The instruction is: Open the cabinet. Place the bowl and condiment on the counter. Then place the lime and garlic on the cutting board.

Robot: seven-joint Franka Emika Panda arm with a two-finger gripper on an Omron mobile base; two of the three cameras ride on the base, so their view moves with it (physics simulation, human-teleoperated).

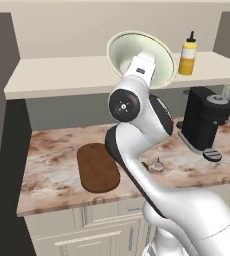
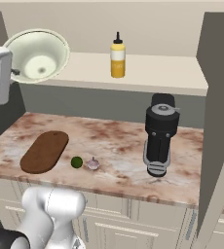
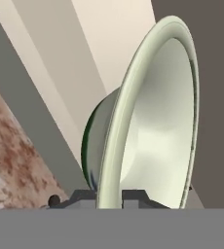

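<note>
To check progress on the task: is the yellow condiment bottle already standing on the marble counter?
No, the condiment stands upright on the cream cabinet shelf, above the counter.

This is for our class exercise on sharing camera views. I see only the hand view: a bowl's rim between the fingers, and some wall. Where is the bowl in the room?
Observer: The bowl hangs tipped on its edge at the height of the shelf, over the left end of the counter and well clear of it.
Operator: Is the yellow bottle down on the counter yet?
Observer: No. The bottle stands upright on the shelf, to the right of the bowl.
</note>
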